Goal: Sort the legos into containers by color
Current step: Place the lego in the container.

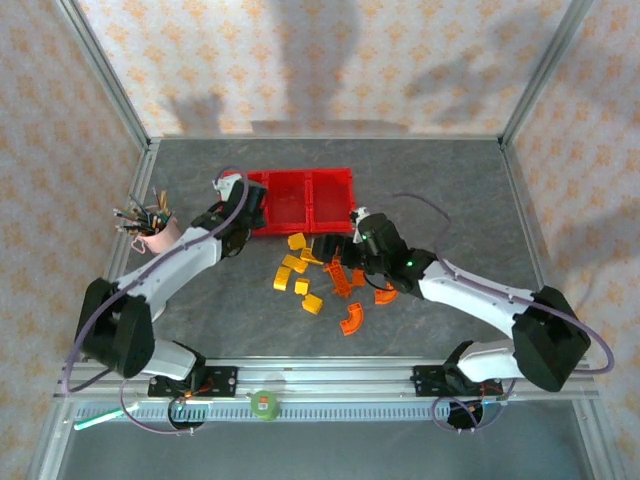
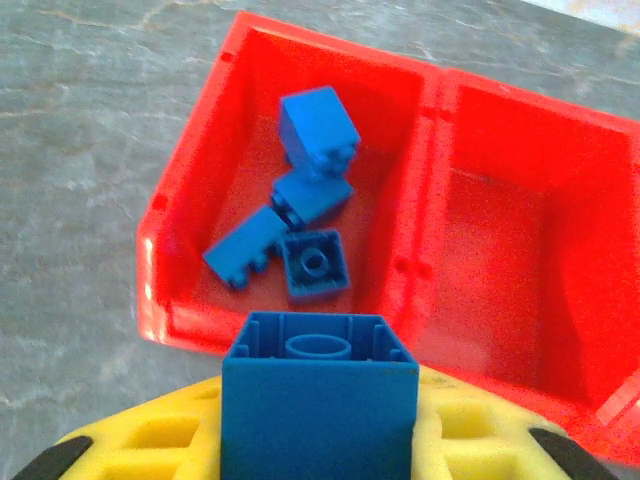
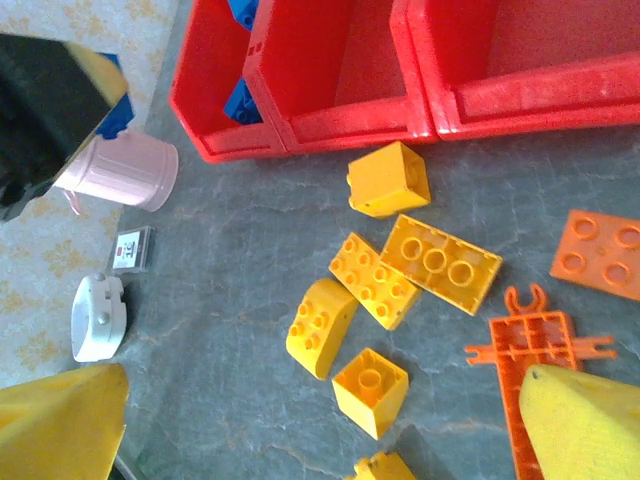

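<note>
Held brick: a blue brick [image 2: 320, 410] is sitting squarely between the yellow fingers of the left gripper [image 1: 243, 207], whose jaws are closing on both its sides.
Containers: the red tray [image 2: 440, 100] is lying at 12 o'clock from the loose pile; four blue legos [image 2: 310, 220] are resting in its 9 o'clock bin.
Brick's place: it is hanging by that bin's near wall; whether it is fully over the opening is hard to tell from the wrist view.
Loose legos: yellow blocks [image 3: 390, 270] and orange pieces [image 3: 595, 255] are lying on the table [image 1: 450, 180] just short of the tray.
Right gripper [image 3: 320, 425]: it is hovering over the pile with jaws spread wide, gripping nothing.
Pink cup [image 3: 125, 172]: standing at 9 o'clock from the tray.
Risk: if the brick is let go short of the wall, it is likely to strike the rim and tumble onto the table, or bounce off the stacked blues into the middle bin.
</note>
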You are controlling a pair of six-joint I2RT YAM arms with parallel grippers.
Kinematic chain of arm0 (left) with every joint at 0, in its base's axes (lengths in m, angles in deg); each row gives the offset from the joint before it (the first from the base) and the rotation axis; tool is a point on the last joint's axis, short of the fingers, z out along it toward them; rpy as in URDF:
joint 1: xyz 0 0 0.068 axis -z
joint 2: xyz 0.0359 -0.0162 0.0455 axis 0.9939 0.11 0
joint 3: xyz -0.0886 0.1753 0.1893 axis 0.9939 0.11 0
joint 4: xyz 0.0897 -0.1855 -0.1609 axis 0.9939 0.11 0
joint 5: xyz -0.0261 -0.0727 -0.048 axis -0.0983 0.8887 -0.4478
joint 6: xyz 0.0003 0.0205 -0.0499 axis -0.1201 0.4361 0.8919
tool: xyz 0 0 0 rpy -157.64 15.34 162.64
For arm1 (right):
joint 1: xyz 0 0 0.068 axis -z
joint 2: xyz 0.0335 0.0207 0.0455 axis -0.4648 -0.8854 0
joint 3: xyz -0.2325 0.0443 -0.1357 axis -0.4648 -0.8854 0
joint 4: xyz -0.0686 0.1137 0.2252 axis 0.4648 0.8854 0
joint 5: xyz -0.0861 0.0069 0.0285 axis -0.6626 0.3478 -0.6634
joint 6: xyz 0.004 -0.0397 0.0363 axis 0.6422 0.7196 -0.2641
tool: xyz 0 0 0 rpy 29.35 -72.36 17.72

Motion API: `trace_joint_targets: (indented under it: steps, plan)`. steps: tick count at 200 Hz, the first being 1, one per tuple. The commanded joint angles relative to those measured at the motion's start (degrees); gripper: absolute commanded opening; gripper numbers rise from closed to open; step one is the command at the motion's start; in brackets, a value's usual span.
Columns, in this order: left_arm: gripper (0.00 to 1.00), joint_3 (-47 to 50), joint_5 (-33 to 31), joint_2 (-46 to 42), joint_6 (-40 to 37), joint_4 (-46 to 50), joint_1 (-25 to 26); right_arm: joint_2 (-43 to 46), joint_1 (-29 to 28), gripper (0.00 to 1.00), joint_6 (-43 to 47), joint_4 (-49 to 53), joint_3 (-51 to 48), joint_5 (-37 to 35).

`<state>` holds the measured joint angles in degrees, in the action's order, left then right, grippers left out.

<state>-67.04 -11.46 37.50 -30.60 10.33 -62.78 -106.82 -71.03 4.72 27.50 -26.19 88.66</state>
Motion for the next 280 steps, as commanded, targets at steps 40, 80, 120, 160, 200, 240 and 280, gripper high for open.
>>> trace_joint_targets:
  steps: [40, 80, 120, 160, 200, 240, 280]
  plan:
    - [0.25, -11.6, 1.21, 15.38, -3.96, -2.05, -7.28, -3.25, 0.45, 1.0, 2.12, -1.82, 4.05, -0.61]
    - [0.37, -16.47, -2.34, 21.95, -5.37, -1.6, -7.54, -4.46, 0.53, 1.0, 2.34, -1.93, 4.9, -0.24]
    - [0.48, -17.34, -2.35, 21.56, -5.4, -0.83, -7.53, -4.3, 0.56, 1.0, 2.67, -1.78, 5.11, -0.09]
    - [0.53, -16.29, -0.64, 17.34, -4.68, 0.57, -7.35, -3.56, 0.64, 1.0, 2.06, -2.14, 4.9, 0.0]
    - [0.56, -9.06, 1.99, 8.29, -3.93, -0.7, -5.7, -2.42, 0.62, 1.0, 1.93, -1.43, 3.42, -0.63]
    - [0.59, -0.51, 5.52, -0.39, -3.21, -1.19, -0.6, -0.42, 0.66, 1.0, 1.86, -0.63, 0.38, -1.4]
    - [0.61, 7.6, 8.35, -6.83, 0.32, -1.21, 7.17, 0.03, 0.63, 1.0, 3.39, 1.32, -2.45, -1.33]
